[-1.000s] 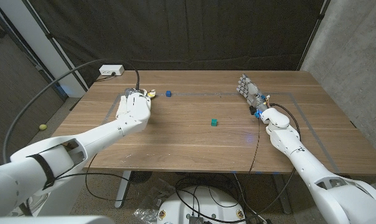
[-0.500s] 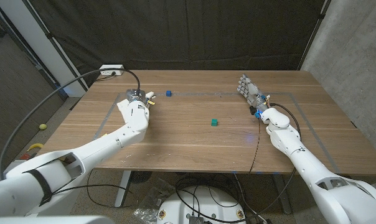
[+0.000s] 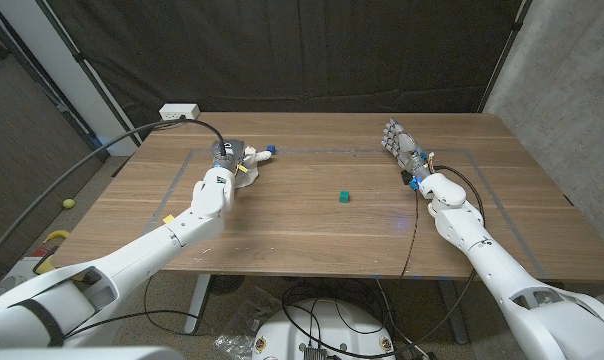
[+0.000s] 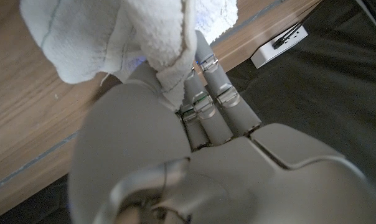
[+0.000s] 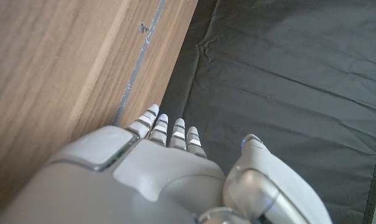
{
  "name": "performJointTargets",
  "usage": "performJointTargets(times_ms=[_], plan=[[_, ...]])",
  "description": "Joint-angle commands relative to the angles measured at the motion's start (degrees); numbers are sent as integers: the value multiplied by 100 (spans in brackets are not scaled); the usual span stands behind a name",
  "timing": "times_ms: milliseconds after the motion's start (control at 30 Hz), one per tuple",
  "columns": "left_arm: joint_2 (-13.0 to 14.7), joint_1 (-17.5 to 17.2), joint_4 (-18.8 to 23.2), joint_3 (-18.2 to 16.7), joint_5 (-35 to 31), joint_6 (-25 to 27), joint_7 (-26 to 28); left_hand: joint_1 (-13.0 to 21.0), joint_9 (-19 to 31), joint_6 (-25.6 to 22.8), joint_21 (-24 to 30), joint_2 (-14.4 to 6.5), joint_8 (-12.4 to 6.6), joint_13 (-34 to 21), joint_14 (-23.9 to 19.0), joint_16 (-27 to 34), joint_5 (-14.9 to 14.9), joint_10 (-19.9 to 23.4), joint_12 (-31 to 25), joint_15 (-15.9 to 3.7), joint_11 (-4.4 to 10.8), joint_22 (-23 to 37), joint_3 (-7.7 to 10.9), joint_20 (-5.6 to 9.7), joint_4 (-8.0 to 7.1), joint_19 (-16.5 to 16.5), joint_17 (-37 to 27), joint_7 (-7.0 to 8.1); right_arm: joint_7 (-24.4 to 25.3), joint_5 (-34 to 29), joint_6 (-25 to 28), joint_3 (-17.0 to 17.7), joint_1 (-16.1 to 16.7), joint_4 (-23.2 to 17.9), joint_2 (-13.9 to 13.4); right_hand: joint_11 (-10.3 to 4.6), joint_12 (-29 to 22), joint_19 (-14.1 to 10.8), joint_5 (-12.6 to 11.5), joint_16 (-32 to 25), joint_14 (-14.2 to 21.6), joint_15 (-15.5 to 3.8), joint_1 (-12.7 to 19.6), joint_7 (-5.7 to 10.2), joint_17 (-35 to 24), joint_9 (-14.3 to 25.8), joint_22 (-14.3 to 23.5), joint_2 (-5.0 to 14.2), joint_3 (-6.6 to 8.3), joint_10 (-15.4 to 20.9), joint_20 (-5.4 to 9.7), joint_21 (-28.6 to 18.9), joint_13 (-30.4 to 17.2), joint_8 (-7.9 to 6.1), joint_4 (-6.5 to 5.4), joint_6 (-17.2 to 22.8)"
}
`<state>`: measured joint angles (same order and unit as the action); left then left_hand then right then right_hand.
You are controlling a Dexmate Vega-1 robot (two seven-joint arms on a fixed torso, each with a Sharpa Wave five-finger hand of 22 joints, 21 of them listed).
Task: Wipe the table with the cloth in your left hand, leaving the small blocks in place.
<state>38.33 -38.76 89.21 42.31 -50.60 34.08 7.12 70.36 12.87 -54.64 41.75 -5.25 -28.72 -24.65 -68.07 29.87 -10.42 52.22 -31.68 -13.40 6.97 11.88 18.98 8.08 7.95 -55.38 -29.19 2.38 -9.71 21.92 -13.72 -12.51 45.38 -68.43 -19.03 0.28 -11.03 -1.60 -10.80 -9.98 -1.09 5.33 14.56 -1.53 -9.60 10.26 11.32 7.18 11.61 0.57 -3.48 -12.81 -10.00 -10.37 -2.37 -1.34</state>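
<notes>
1. A white power strip [image 3: 178, 112] lies at the table's far left corner, with a dark cable arcing past it down to the left hand.
2. The left hand [image 3: 229, 160] is on the far left part of the table [image 3: 302, 230], inside the taped outline, reaching toward the far side.
3. That hand grips the white cloth [image 4: 122, 31]; in the left wrist view the cloth is bunched over the fingers [image 4: 213, 81] and lies against the wood.
4. In the head view a bit of cloth [image 3: 252, 158] shows at the hand's right edge.
5. The blue block [image 3: 270, 151] sits just right of the cloth, at the far taped line; whether cloth and block touch I cannot tell.
6. The green block [image 3: 343, 197] stands near the table's middle, well apart from both hands.
7. The right hand [image 3: 402, 145] is on the far right part of the table, fingers stretched out toward the far edge and holding nothing.
8. In the right wrist view its fingers [image 5: 169, 134] point along the wood toward the black curtain [image 5: 287, 74].
</notes>
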Motion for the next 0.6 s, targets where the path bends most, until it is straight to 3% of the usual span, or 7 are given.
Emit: performJointTargets(times_ms=[33,600], plan=[[375,-440,866,-605,570,-972,80,121,257,-73,72,-30,-48,-75,-1,17,-37,259,-50,9,220,35,-19,348,5,-38,-64,-104,100,-9,30,-11,189,-333,-104,27,-26,-1,-3,-27,-21,15,-24,18,-19,7,22,-1,10,11,-48,-10,-13,-36,14,-24],[900,-1020,2053,-1123,704,-1277,-1103,225,371,-108,322,-8,-67,-259,-46,36,-82,289,-102,21,163,79,-65,371,15,-113,-284,-213,455,0,170,-35,757,-1190,-247,24,-26,-2,-4,-26,-27,10,-40,5,-19,7,22,-6,1,12,-40,-10,-13,-38,17,-17]])
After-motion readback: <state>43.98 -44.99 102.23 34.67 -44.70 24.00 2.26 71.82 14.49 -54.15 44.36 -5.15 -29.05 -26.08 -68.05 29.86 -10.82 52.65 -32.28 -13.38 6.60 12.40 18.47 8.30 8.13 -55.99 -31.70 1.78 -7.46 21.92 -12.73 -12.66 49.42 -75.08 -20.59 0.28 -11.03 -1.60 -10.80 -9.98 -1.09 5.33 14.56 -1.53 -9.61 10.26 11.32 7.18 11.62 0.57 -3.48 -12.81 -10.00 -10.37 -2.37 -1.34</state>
